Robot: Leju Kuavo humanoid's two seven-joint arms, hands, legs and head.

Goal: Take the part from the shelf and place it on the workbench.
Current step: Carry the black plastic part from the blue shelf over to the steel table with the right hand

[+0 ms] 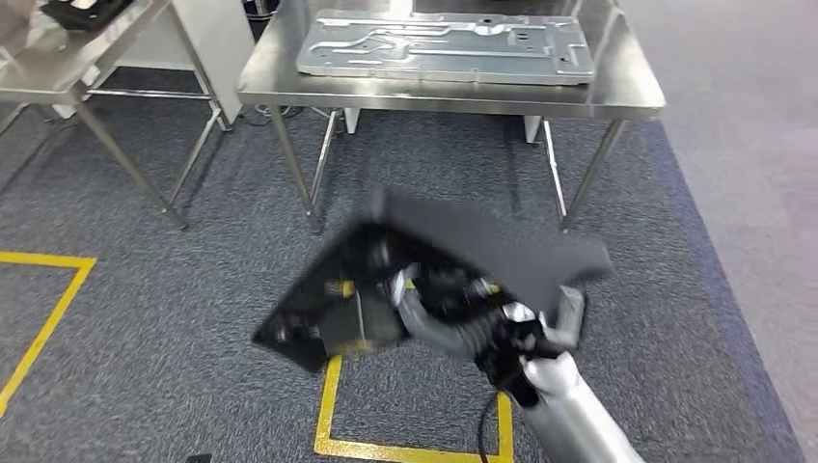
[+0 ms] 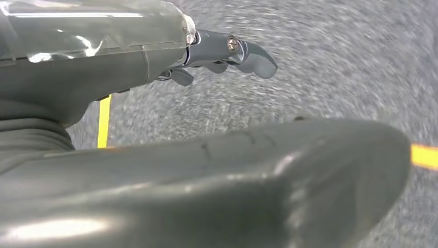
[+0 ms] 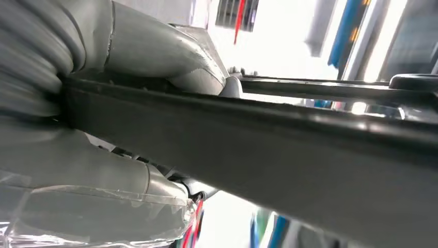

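The part point(image 1: 482, 246) is a flat black panel, tilted and held low over the carpet in front of me. My right hand point(image 1: 453, 323) grips it near its middle edge, and the silver forearm rises from the lower right. In the right wrist view the part's dark edge point(image 3: 289, 150) runs across the picture, clamped between the thumb point(image 3: 155, 51) and the fingers. The steel workbench point(image 1: 617, 96) stands ahead, beyond the part. My left hand point(image 2: 155, 170) hangs over the grey carpet with its fingers point(image 2: 248, 54) apart and nothing in it.
A large grey stamped metal plate point(image 1: 444, 46) covers most of the workbench top. A second steel table point(image 1: 58, 58) stands at the far left with a dark object on it. Yellow tape lines point(image 1: 328, 405) mark the carpet below me.
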